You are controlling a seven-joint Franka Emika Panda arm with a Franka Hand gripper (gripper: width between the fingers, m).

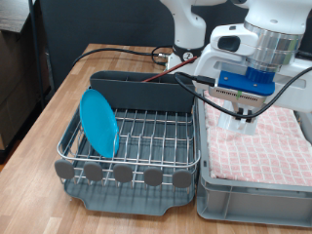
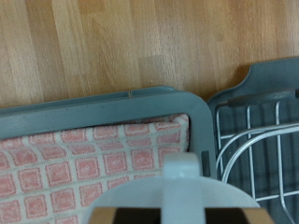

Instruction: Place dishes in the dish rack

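Note:
The dish rack [image 1: 136,162], a wire grid on a dark grey tray, stands in the middle of the exterior view. A bright-blue plate [image 1: 98,122] stands on edge in the rack's left side. My gripper [image 1: 239,119] hangs over the grey bin at the exterior view's right, just beside the rack's right wall. It is shut on a white mug [image 2: 173,191], which fills the near edge of the wrist view with its handle stub showing. The mug is lifted above the pink checkered cloth [image 1: 268,146]. A corner of the rack [image 2: 257,131] shows in the wrist view.
The grey bin [image 1: 249,198] lined with the pink cloth [image 2: 84,163] sits right against the rack. Cables run across the wooden table [image 1: 58,107] behind the rack's tall back compartment [image 1: 136,91]. The robot base stands at the back.

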